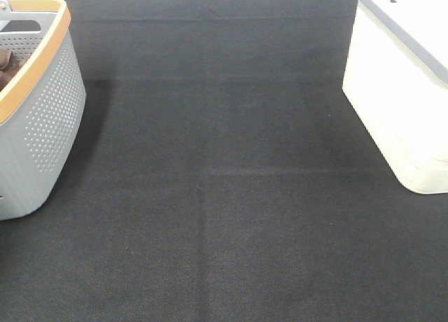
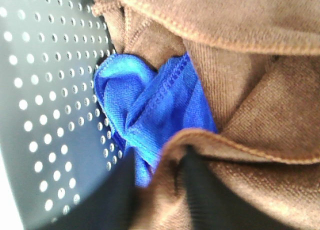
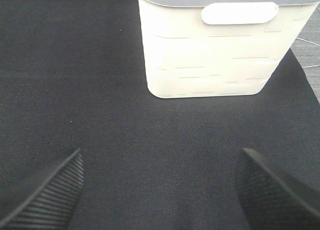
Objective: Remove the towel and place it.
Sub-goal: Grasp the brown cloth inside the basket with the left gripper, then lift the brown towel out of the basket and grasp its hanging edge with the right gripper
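The jaws of the left gripper (image 2: 159, 159) pinch a raised fold of the towel (image 2: 260, 140), and brown cloth fills the gap between the two dark fingers (image 2: 210, 200). The towel lies bunched up inside the grey basket (image 2: 45, 90), pressed near its wall of little holes. A blue cloth (image 2: 145, 100) is tucked under the brown folds, just beside the spot where the jaws bite. The towel looks soft, light and floppy. It will likely sag and hang down when it goes up, and it will not break. A thick fold like this one is a good place to hold, because a thin edge could slip out. The grip should keep clear of the blue cloth, or that one may come along too. The left arm reaches down into the basket, and the high camera does not show it at all. That camera shows only the basket on the left side of the black mat (image 1: 224, 196) and a white bin (image 1: 392, 91) on the right, well apart from it. The jaws of the right gripper (image 3: 160, 190) are spread wide with nothing between them. That arm hangs well above the mat and points at the white bin.
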You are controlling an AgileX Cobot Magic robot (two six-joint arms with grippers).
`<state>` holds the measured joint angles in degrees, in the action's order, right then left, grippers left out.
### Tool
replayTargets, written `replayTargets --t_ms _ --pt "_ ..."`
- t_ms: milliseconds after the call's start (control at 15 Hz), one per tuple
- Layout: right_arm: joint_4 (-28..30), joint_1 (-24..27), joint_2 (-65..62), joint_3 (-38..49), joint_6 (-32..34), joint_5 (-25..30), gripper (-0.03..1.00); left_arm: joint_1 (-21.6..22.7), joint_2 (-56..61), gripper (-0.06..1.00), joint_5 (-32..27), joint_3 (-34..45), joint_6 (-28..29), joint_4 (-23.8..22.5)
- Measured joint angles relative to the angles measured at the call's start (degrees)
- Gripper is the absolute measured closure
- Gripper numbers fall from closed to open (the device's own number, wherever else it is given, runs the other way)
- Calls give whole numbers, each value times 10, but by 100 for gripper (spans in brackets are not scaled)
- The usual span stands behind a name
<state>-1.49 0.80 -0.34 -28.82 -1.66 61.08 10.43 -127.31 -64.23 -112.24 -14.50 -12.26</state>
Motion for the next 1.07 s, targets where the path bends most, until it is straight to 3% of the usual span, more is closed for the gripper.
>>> replayTargets --t_ms 133,200,600,800,1067 --pt "0 0 0 0 0 0 19 0 0 91 0 0 0 0" --pt "0 0 0 0 0 0 19 0 0 94 0 0 1 0" --pt "0 0 0 0 0 0 19 0 37 94 -46 0 75 15" --pt "0 0 0 0 0 0 19 0 99 94 -50 0 83 85" --pt "0 0 0 0 0 0 19 0 180 94 -44 0 83 217"
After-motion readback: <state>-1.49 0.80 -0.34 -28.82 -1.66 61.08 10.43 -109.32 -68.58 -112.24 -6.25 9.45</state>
